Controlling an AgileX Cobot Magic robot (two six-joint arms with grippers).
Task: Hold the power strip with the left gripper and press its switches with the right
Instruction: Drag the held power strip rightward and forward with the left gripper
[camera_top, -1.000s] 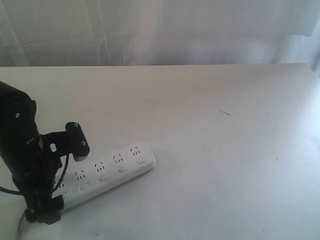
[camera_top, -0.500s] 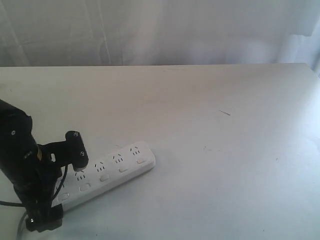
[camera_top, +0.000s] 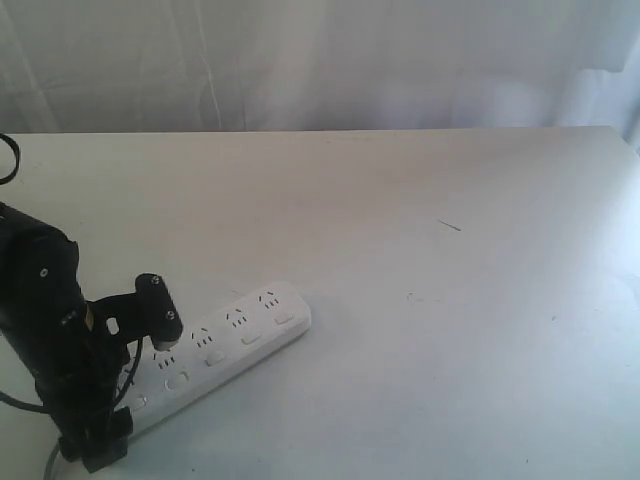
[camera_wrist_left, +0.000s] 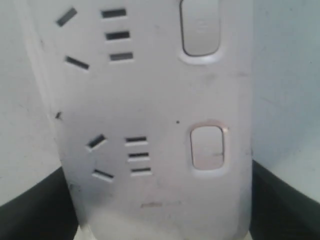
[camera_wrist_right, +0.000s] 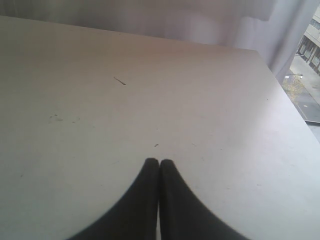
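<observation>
- The power strip (camera_top: 240, 335) lies flat on the white table (camera_top: 450, 300), in the near left part of the exterior view. It is slanted, and its free end points toward the middle of the table.
- The left gripper (camera_top: 130, 395) stands over the end of the strip that is closest to its own arm. One finger (camera_top: 157, 318) is at the far long edge and the other jaw is at the near long edge, so the strip is between them.
- In the left wrist view the strip fills the space between two dark fingers (camera_wrist_left: 30, 215), and two socket groups and two switches (camera_wrist_left: 206, 146) are in sight. The fingers border both edges, but I cannot tell whether they already squeeze the strip or only straddle it.
- The right gripper (camera_wrist_right: 159, 167) does not show in the exterior view. In its own wrist view the two black fingertips are pressed together with nothing between them, above bare table. The strip is not in that view, so I judge this gripper to be well apart from it.
- As I judge it, the holding step is almost complete and the pressing step is not yet begun.
- What is left is to make the hold firm, bring the right gripper to the strip and push each switch in the row.
</observation>
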